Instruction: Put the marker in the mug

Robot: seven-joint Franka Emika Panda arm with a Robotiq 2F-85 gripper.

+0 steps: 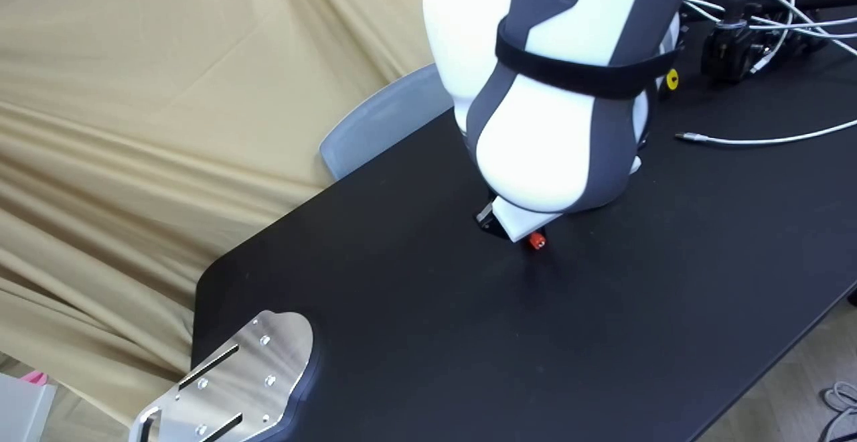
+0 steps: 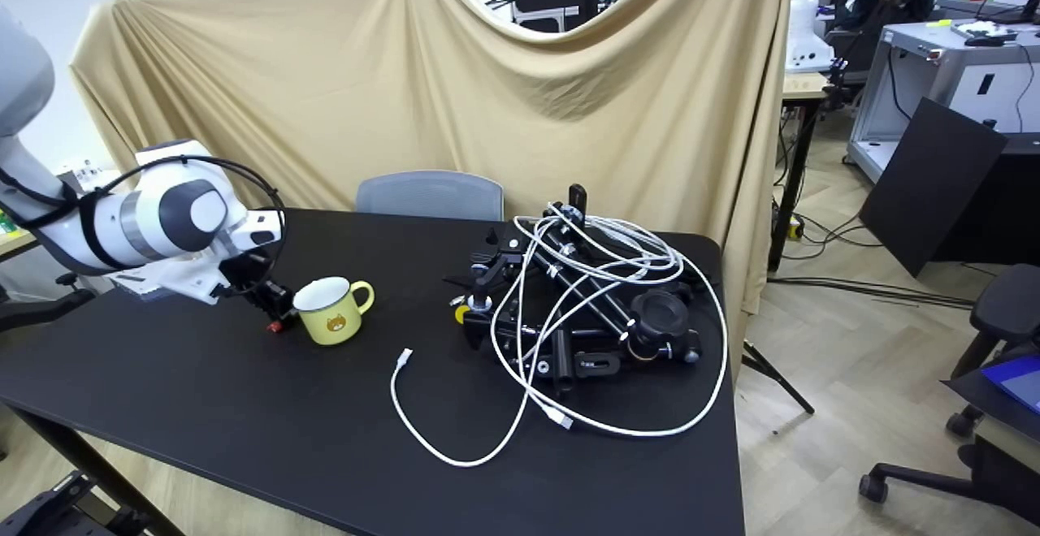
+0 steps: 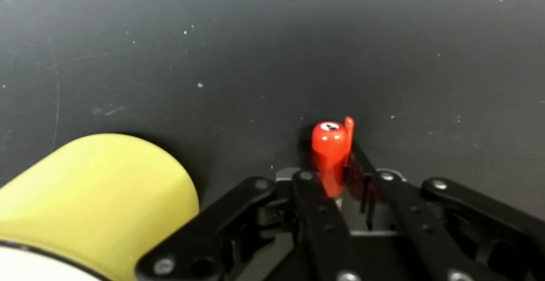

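The marker's red cap end (image 3: 330,144) sits between my fingertips in the wrist view, and my gripper (image 3: 334,162) is shut on it. The rest of the marker is hidden by the fingers. The red end also shows low near the table in both exterior views (image 1: 537,241) (image 2: 276,326). The yellow-green mug (image 2: 331,321) stands upright on the black table, close beside my gripper (image 2: 276,309), with its handle on the far side from the gripper. In the wrist view the mug (image 3: 106,191) is at the lower left. The arm hides it in an exterior view.
Black stands with coiled white cable (image 2: 601,317) lie on the table beyond the mug. A loose white cable end (image 2: 404,356) lies near the mug. A metal plate (image 1: 251,375) is at one table end. A grey chair back (image 2: 431,195) stands at the edge.
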